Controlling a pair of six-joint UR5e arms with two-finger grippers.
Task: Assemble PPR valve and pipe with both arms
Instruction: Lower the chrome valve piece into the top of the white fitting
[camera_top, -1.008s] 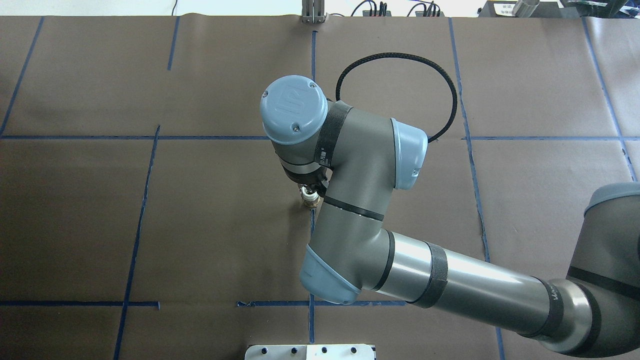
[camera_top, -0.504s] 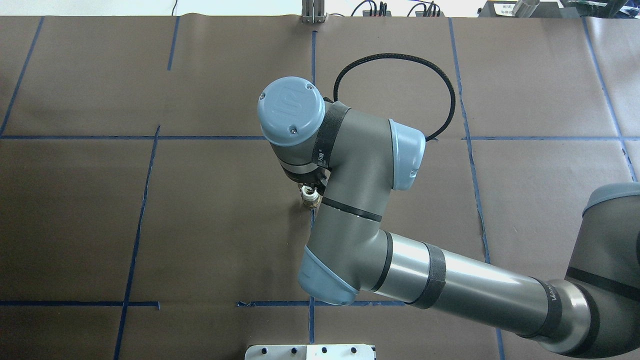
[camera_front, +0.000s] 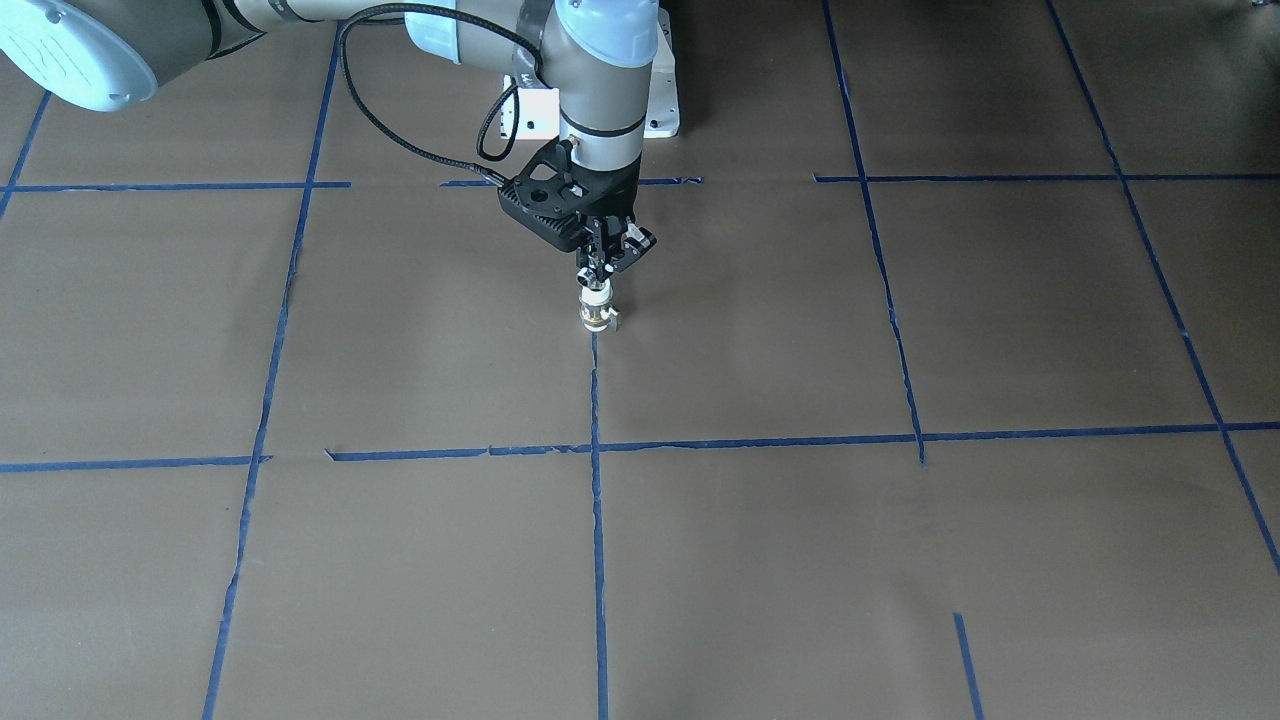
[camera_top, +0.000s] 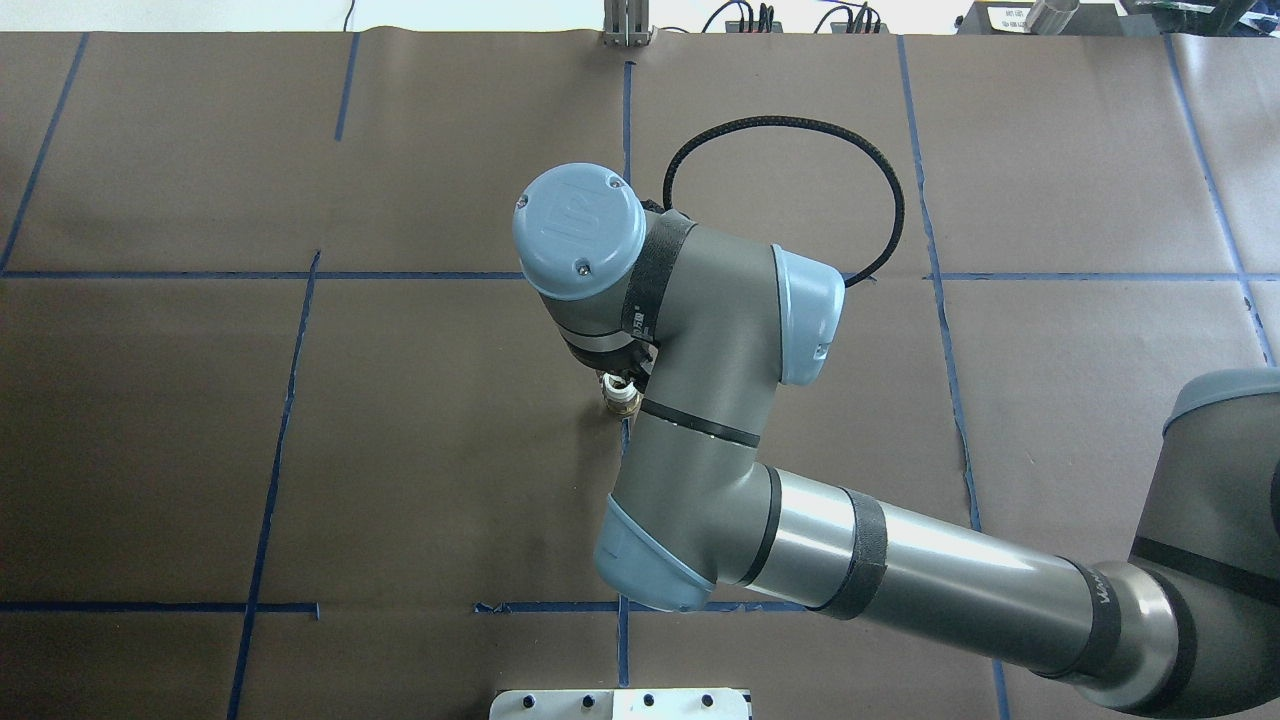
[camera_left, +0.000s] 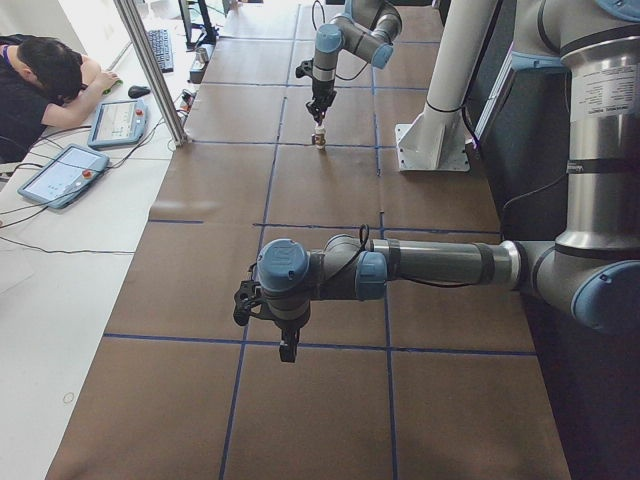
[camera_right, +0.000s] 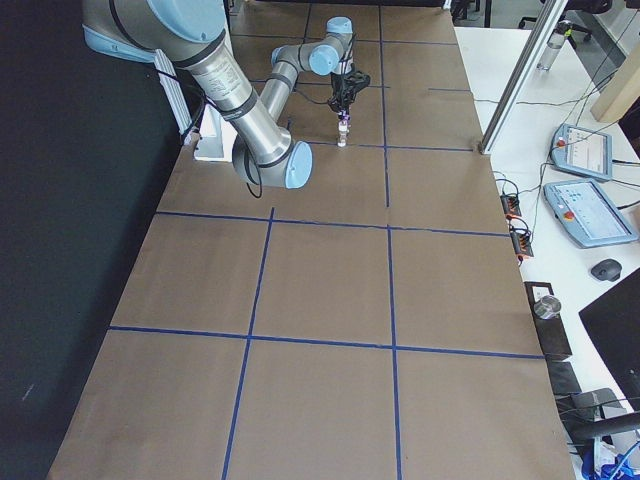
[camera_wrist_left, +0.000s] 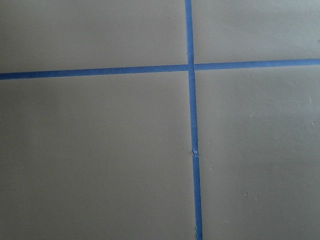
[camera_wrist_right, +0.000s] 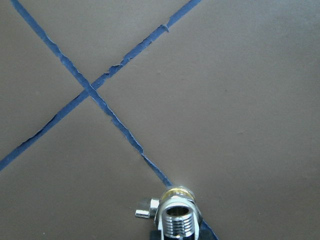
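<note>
Right arm (camera_top: 900, 570): comes in low from the robot's right, forearm stretched across the tabletop (camera_front: 800, 560), elbow bent back toward the base. The wrist is turned so the last link points straight down. A black cable (camera_top: 880, 180) loops out from the wrist.

Right tool (camera_front: 597, 278): vertical, directly over the valve (camera_front: 597, 312), fingers drawn narrow at its upper end. They clamp it.

Valve: stands upright on the tabletop, on a line of blue tape (camera_front: 597, 500), with its small side stub low down near the surface. The right wrist view shows it at the bottom edge — a threaded metal mouth over a brass collar, with the stub pointing to the view's left.

Left arm (camera_left: 440, 265): seen only from the left end of the tabletop. Forearm level, wrist bent down, well apart from the valve.

Left tool (camera_left: 288, 348): hangs well above the tabletop near a tape crossing — apart or together, cannot tell.
</note>
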